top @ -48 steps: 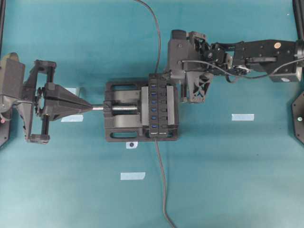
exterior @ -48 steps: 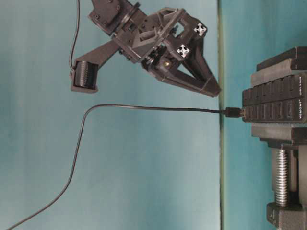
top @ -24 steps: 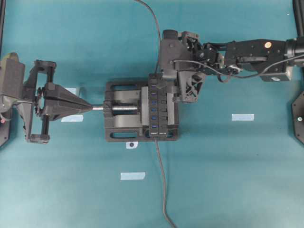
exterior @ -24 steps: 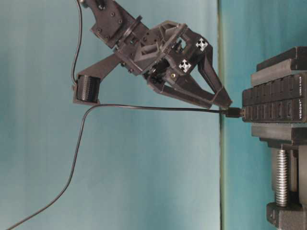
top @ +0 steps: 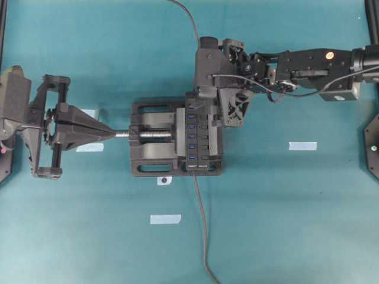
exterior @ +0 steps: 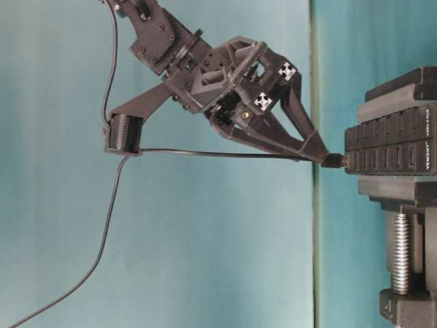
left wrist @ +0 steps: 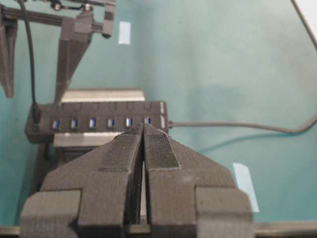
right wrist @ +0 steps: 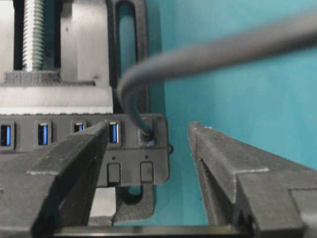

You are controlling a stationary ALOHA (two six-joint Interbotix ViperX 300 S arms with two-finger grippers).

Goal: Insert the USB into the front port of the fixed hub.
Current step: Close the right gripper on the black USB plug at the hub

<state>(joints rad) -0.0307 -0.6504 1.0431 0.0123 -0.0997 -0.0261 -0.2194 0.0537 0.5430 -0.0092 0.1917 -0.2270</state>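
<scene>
Right end effector open, jaws spread wide, one finger to each side of the end of the fixed hub; nothing gripped between them. USB seated in the end port of the hub, directly ahead of the open jaws in the right wrist view, its thin cable bending up from the port and crossing the view above the fingertips. From table level, fingertips just beside the plug; contact cannot be confirmed. Cable trailing back beneath the right end effector, passing close under its wrist camera housing, then dropping in a long loop toward the lower edge. Second cable leaving the opposite end of the hub, well apart from the right end effector. Hub clamped in a black vise, silver screw running out toward the left end effector. Left end effector closed, finger pads pressed together, tips at the outer end of the vise screw; hub and its row of blue ports straight ahead of it in the left wrist view. Pale tape strips on the teal worktop, to either side of the vise, two of them partly beneath the left end effector. Obstruction at the port: cable arc alone, lying between the right wrist camera and the plug.
</scene>
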